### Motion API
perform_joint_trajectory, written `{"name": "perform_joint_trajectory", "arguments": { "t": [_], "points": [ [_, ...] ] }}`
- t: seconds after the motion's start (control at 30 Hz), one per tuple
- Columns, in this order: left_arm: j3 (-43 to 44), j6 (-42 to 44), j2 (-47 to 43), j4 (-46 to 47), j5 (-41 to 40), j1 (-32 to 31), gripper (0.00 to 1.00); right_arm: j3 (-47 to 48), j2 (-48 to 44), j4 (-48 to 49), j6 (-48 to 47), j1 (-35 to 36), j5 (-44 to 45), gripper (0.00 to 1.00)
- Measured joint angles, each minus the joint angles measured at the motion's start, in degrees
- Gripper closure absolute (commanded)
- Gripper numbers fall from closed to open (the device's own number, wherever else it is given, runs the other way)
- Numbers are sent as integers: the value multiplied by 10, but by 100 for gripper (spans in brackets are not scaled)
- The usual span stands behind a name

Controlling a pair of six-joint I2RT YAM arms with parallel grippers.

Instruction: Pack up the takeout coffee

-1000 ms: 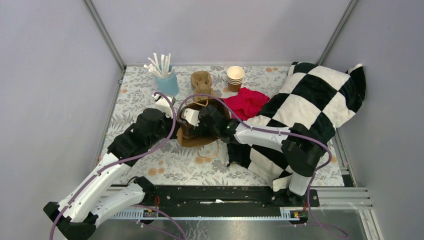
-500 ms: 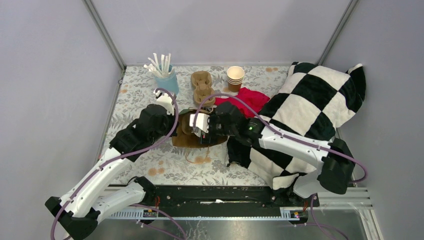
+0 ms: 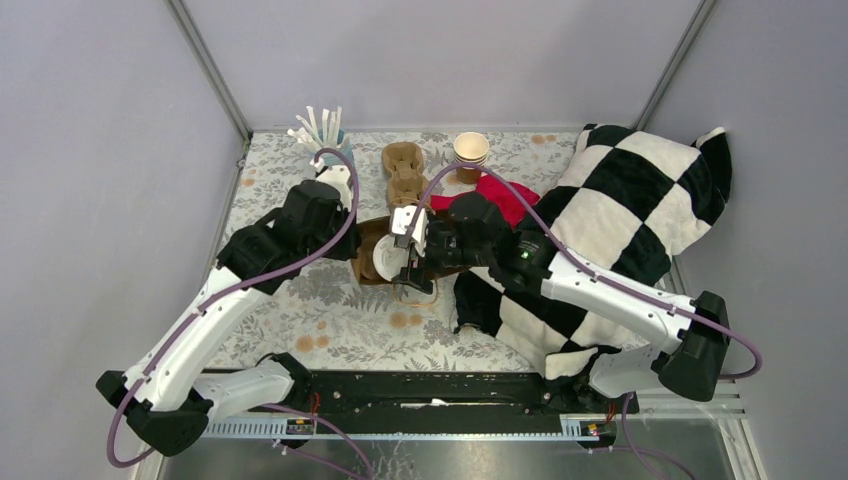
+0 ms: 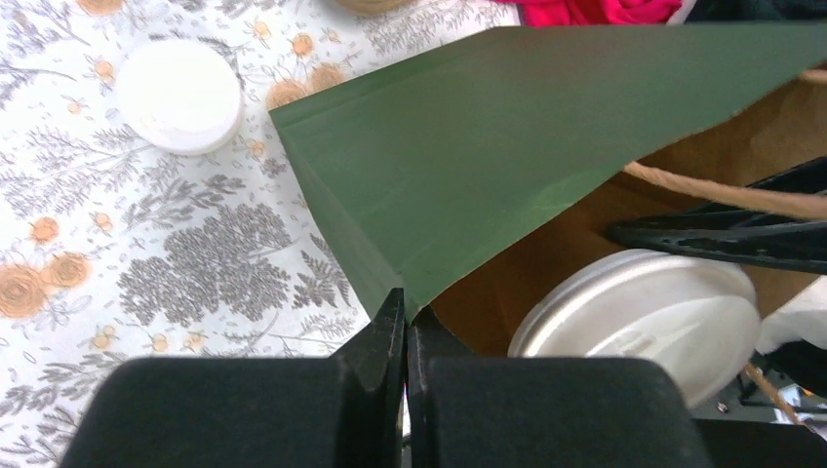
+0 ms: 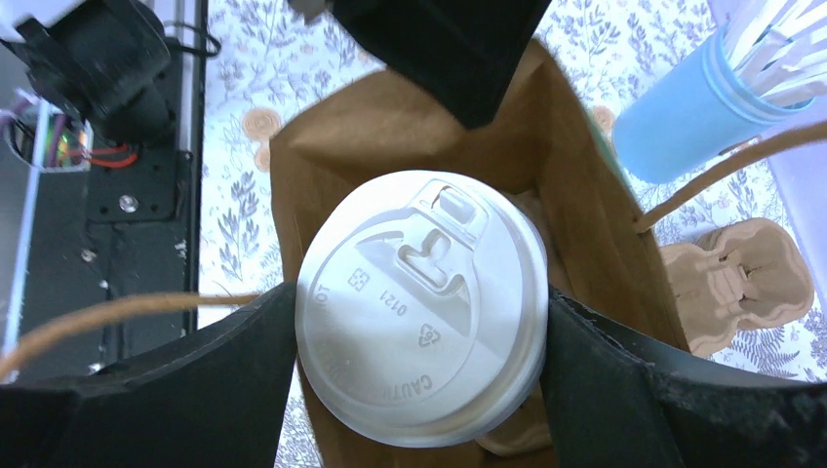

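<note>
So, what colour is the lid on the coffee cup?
The lid is white, clearest in the right wrist view.

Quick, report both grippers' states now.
Left gripper: closed, pinching the rim of the paper bag.
Right gripper: closed on the takeout coffee, at the bag's open mouth.

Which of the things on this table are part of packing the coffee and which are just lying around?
In use: coffee in right gripper; paper bag, edge pinched by left gripper.
Lying about: loose lid, cup stack, blue cup of white sticks, cup carrier, red cloth, checked pillow.
</note>
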Motion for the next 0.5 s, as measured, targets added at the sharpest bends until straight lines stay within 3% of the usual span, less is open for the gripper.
{"name": "perform_joint_trajectory", "arguments": {
  "t": [0.37, 0.5],
  "points": [
    [24, -63, 34, -67, 49, 0, 100, 53, -24, -13, 120, 1, 64, 37],
    [26, -75, 34, -75, 51, 1, 81, 114, -21, -33, 157, 1, 81, 38]
  ]
}}
